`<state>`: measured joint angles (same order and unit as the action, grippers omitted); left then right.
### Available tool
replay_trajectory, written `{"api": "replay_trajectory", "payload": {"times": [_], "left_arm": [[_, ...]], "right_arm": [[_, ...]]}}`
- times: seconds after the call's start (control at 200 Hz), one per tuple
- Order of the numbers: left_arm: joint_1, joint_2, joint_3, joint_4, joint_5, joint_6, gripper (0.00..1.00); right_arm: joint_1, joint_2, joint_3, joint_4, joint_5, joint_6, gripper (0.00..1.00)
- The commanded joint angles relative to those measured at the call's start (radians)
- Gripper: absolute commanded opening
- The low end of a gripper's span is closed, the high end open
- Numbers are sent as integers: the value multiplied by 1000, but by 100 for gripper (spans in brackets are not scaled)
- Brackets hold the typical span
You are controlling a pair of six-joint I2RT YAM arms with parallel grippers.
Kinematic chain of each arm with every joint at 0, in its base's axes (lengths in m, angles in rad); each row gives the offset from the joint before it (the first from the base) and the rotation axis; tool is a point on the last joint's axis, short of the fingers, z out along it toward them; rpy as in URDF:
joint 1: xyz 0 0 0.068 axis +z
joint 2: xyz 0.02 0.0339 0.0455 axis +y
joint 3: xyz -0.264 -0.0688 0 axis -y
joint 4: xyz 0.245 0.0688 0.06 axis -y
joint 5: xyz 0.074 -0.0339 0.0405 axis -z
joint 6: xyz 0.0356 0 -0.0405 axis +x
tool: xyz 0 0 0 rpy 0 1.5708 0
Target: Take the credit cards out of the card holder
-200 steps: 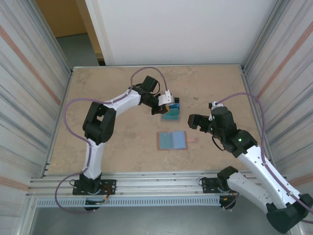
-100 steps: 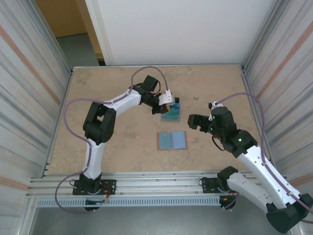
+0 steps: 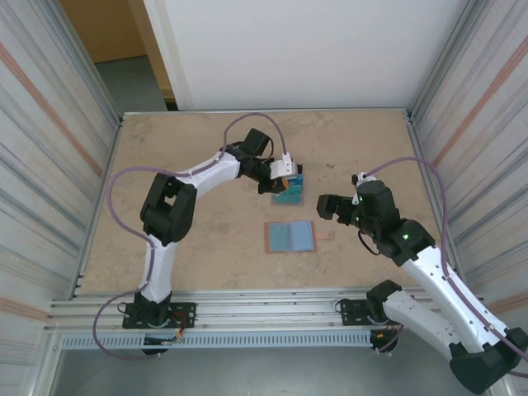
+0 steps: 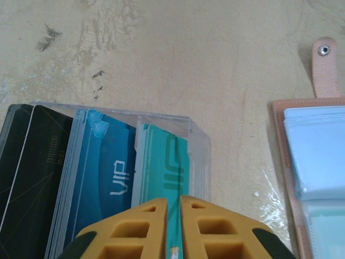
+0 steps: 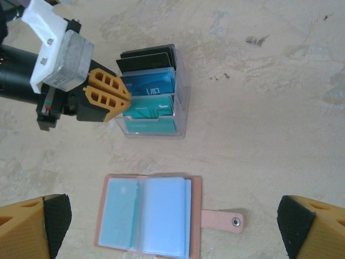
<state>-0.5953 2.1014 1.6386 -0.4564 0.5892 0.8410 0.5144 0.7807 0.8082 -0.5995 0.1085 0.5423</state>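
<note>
Leather card holder (image 5: 195,216) near wide-open empty right claw (image 3: 324,206), left claw (image 4: 173,208) barely parted astride teal card (image 4: 164,167)

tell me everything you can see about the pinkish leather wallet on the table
The pinkish-brown leather bifold wallet lies open and flat, inside up, on the tan table, on the near side of the clear card stand. Light-blue plastic sleeves cover both halves. A leather tab with a metal snap sticks out flat from its right edge. Nothing touches it.

The left pincer (image 4: 173,200), jaws a narrow slit apart, sits at a teal card (image 4: 161,162) in the clear stand (image 4: 199,156); the unfolded card holder (image 4: 310,156) lies in front.
</note>
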Motion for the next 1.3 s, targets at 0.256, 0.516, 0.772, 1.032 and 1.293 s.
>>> {"api": "replay_trajectory", "payload": {"times": [0.256,0.516,0.772,1.032,1.293], "left_arm": [[-17,-377,-266,225,-76,-148,15],[-25,-613,-539,381,-208,-325,49],[-57,-806,-762,432,-338,-478,98],[-103,-938,-895,415,-483,-614,99],[-113,-1013,-979,376,-567,-730,99]], "right_arm": [[19,6,25,-57,6,14,95],[131,72,22,-89,114,53,95],[237,189,25,-65,164,100,95],[313,365,65,-27,172,116,92],[391,540,131,-16,176,121,91]]}}
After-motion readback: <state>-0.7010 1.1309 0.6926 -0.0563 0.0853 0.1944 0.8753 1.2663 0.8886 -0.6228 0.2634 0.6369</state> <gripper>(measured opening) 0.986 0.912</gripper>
